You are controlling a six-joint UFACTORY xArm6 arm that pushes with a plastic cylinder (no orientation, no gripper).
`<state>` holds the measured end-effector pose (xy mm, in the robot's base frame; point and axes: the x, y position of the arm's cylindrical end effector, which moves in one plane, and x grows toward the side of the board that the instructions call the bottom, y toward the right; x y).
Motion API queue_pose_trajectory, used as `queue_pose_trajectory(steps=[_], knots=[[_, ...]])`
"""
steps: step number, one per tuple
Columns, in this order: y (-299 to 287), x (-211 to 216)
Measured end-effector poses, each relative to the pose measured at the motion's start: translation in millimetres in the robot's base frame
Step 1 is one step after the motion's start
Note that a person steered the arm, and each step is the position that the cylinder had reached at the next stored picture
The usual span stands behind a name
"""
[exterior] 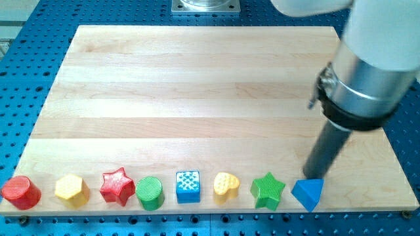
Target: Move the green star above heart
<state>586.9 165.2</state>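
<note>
Camera view: my tip (309, 176), a bare rod without jaws, touches the blue triangle (308, 194), beside the green star (268, 190) and yellow heart (226, 185).

One high, slanted view over the board

The single camera looks down at the pale wooden board (197, 98), close enough that my tip (314, 177) stands large at the view's right; blue perforated table (26, 78) frames it.
</note>
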Motion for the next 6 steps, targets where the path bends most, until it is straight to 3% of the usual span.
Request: queue_pose_trajectory(steps=[1,3,4,6], knots=[[10.1,31.3],[17.9,30.4],[-68.3,32.1],[-124.6,25.2]])
